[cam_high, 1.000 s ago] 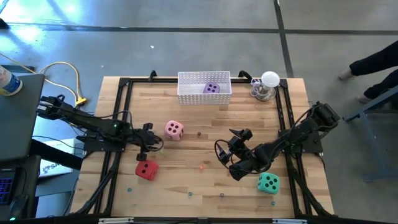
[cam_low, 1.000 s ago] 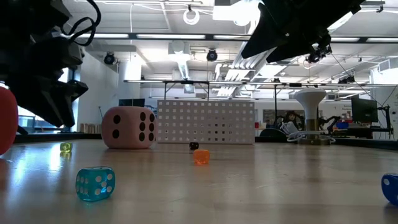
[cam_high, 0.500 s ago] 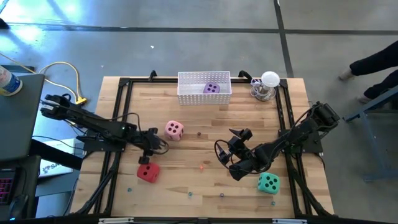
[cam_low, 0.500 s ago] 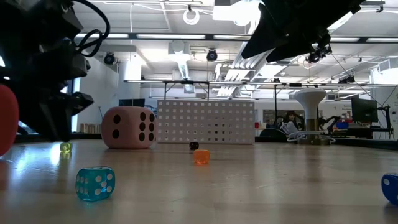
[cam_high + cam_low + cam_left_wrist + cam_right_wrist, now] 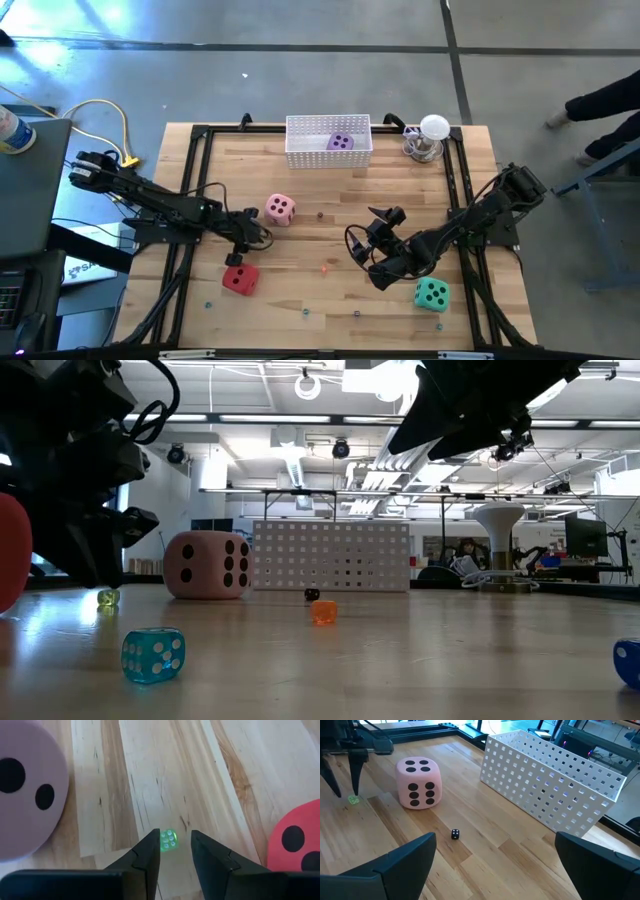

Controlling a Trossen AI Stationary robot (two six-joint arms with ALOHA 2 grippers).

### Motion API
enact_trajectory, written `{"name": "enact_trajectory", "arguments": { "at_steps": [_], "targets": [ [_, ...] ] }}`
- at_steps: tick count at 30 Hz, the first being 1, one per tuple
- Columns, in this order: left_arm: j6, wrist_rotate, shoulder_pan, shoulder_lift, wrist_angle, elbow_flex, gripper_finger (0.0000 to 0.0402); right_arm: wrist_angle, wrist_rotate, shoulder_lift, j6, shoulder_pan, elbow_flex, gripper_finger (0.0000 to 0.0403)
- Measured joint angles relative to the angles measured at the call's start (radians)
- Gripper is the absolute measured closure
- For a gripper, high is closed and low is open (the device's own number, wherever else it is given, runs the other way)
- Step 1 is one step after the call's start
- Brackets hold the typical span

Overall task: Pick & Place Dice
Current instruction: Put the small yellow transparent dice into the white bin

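Observation:
A small clear green die lies on the wood just ahead of my left gripper. That gripper is open by a narrow gap, with one fingertip on either side of the die and tilted down toward it. It stands between the pink die and the red die. The purple die lies in the white basket. The teal-green die sits near the front right. My right gripper hovers wide open above mid-table with nothing between its fingers.
Several small dice are scattered on the table: a black one, an orange one, a clear blue one. A white lamp-like stand is at the far right. A dark frame rims the tabletop. A person's legs are beyond the right side.
My left gripper has moved toward the table's right edge and down, tipping further downward, and now stands low over the small green die. Its finger gap looks the same. My right arm has kept still.

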Motion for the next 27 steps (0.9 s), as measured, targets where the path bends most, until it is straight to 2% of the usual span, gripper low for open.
{"name": "enact_trajectory", "arguments": {
  "at_steps": [27],
  "targets": [
    [-0.008,-0.011,0.0,0.0,0.0,-0.001,0.0296,0.0,0.0,0.0,0.0,0.0,0.0,0.0003]
  ]
}}
